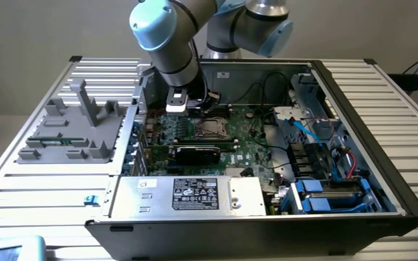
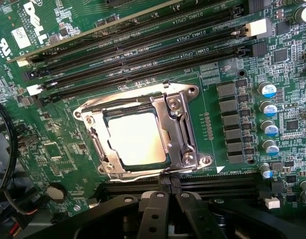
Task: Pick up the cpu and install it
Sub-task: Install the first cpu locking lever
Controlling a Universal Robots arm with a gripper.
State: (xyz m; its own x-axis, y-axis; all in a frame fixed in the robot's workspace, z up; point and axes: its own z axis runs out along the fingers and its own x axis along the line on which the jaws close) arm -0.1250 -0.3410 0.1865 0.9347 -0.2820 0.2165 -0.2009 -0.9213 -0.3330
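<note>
One cpu (image 2: 135, 138), and it is down in its socket on the green board (image 2: 58, 149), silvery top facing up and catching the light, with the metal frame (image 2: 180, 124) lying around all four of its edges. My gripper (image 2: 166, 181) hangs right by that frame, fingers pressed together with nothing pinched between them, the tips just beside the frame's edge on the side where a dark row of slots runs. Whether the tips touch the metal, I cannot tell. On the far side of the socket, several long memory slots (image 2: 143, 55) lie side by side, and a line of small blue-topped capacitors (image 2: 268, 107) stands next to the socket. Seen from outside, my arm (image 1: 169, 38) reaches down into the open computer case (image 1: 383, 179), which lies flat on the ribbed desk (image 1: 35, 190). A black card (image 1: 198, 154) sits across the board just in front of the socket, and the grey power supply (image 1: 187, 196) with its black label fills the near corner. Blue cables (image 1: 307, 130) run along the exterior view's right inside the case. On the desk at the exterior view's left rests a grey plastic part (image 1: 71, 130), well apart from me.
</note>
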